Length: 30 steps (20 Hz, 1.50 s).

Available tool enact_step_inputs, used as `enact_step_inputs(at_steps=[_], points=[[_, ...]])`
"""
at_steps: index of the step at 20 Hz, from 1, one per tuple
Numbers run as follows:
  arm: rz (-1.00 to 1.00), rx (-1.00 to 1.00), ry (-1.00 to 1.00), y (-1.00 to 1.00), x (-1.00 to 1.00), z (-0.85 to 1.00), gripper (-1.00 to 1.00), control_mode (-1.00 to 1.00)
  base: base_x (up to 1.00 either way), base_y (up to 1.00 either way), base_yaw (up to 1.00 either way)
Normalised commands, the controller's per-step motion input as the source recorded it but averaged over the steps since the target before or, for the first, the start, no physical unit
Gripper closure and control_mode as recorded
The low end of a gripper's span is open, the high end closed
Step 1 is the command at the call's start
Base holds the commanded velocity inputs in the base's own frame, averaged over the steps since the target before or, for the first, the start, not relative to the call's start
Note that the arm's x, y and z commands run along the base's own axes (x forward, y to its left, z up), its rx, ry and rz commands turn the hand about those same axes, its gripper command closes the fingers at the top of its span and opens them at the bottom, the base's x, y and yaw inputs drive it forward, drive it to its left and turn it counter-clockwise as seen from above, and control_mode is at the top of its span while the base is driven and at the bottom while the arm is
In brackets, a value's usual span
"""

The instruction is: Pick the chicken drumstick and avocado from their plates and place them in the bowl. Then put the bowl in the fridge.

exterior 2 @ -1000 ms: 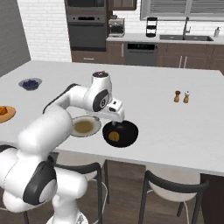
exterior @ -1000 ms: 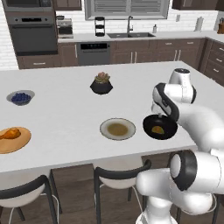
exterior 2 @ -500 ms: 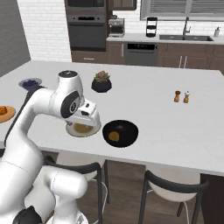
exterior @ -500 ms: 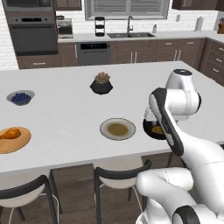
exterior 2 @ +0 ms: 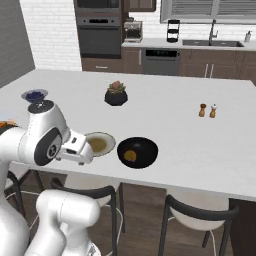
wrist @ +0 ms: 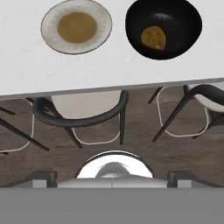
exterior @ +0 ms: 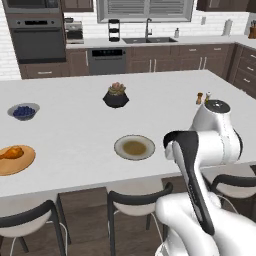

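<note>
Avocado (wrist: pixel 153 37) already in the bowl (wrist: pixel 183 17); drumstick (exterior: pixel 11 153) waits on the orange plate (exterior: pixel 20 165) far left. Gripper (exterior 2: pixel 80 149) empty, jaws spread — swing left, drop over the thick end, pinch there.

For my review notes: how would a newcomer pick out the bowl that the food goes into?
Start at the white island counter and follow its near edge, above the stools. The black bowl sits there beside the pale plate. It is plain, round and shallow and holds the avocado, unlike the faceted black succulent pot farther back or the small grey berry bowl.
</note>
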Motion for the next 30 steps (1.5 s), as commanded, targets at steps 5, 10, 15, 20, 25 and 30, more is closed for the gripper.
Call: enact_step_inputs(at_steps=[5, 10, 15, 20, 25, 30], points=[[0.0, 0.0, 0.0, 0.0, 0.0, -0.02, -1.0, -1.0, 0.0, 0.0, 0.0], [0.0, 0.0, 0.0, 0.26, 0.0, 0.0, -1.0, -1.0, 0.0, 0.0, 0.0], [0.0, 0.0, 0.0, 0.0, 0.0, 0.0, -1.0, 1.0, 0.0, 0.83, 0.0], [0.0, 0.0, 0.0, 0.0, 0.0, 0.0, -1.0, 1.0, 0.0, 1.0, 0.0], [0.0, 0.0, 0.0, 0.0, 0.0, 0.0, -1.0, 1.0, 0.0, 1.0, 0.0], [0.0, 0.0, 0.0, 0.0, 0.0, 0.0, -1.0, 1.0, 0.08, 0.99, 0.0]])
